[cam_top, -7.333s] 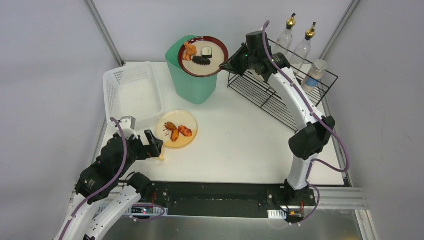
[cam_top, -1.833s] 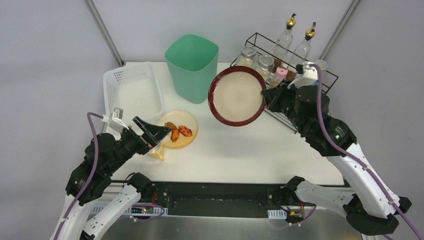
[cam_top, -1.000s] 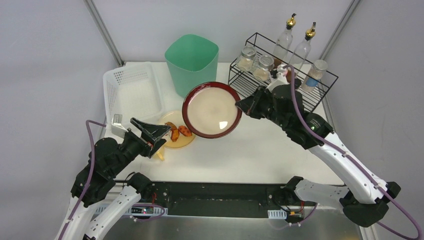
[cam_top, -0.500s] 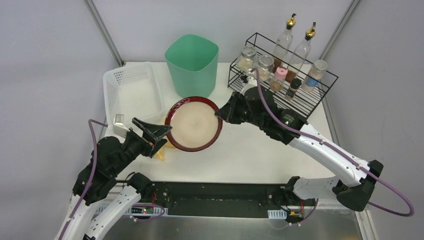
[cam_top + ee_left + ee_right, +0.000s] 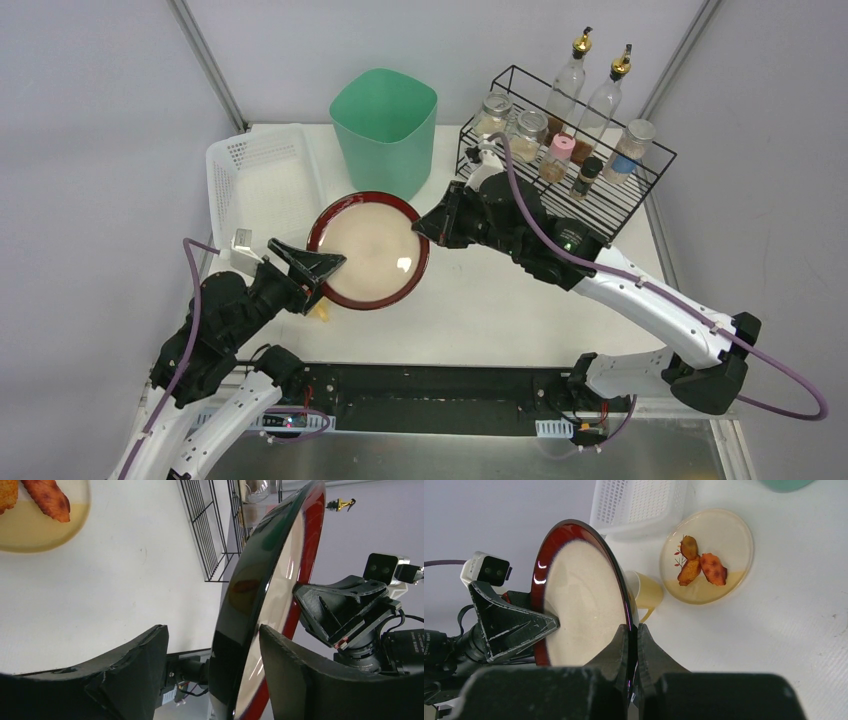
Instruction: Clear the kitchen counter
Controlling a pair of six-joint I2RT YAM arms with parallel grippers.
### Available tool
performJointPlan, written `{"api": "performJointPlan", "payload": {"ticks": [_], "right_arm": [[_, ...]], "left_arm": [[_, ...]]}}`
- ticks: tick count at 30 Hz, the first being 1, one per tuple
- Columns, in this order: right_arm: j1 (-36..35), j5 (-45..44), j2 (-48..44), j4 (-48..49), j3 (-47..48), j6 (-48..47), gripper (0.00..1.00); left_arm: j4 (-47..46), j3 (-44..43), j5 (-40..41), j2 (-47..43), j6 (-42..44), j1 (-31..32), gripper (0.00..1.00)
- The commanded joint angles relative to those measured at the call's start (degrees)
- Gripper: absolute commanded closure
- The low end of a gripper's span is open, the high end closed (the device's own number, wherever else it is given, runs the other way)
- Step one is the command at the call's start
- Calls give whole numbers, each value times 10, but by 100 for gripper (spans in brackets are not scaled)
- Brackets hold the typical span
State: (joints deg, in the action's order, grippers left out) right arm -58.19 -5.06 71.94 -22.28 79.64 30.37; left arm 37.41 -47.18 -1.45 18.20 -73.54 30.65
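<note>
Pinching the red-rimmed plate [image 5: 574, 600] by its edge, the right gripper [image 5: 632, 630] holds it over the kitchen counter [image 5: 500, 300]; left gripper [image 5: 212, 635] straddles the opposite rim, jaws spread; beige dish [image 5: 730, 534] holds three fried pieces [image 5: 696, 565]

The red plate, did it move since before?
Yes. The red plate, pinched by the right gripper, has travelled left, away from the wire rack and toward the white basket.
</note>
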Motion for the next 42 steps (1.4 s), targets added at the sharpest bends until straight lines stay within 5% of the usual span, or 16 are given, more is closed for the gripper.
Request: {"api": "performJointPlan", "payload": {"ticks": [1,14,18,22,28,38,42], "right_arm": [[-12,17,-1,119,59,25,100],[-19,-9,-1,129,34,26,100],[-19,-13,-2,129,21,27,100],[-19,-18,-4,130,2,33,95],[-18,-36,-17,131,-27,35,57],[-5,-73,-62,114,-85,25,29],[7,-100,-102,99,-141,17,26]], "left_arm": [[-22,-4,-3,7,10,-3,35],[-21,-5,-8,6,15,-3,77],[-22,-6,-7,6,13,-3,100],[-21,-11,-7,10,15,-3,100],[-24,-22,5,12,25,-3,100],[-27,-53,32,36,55,-3,100],[-27,-57,80,44,85,-3,100]]}}
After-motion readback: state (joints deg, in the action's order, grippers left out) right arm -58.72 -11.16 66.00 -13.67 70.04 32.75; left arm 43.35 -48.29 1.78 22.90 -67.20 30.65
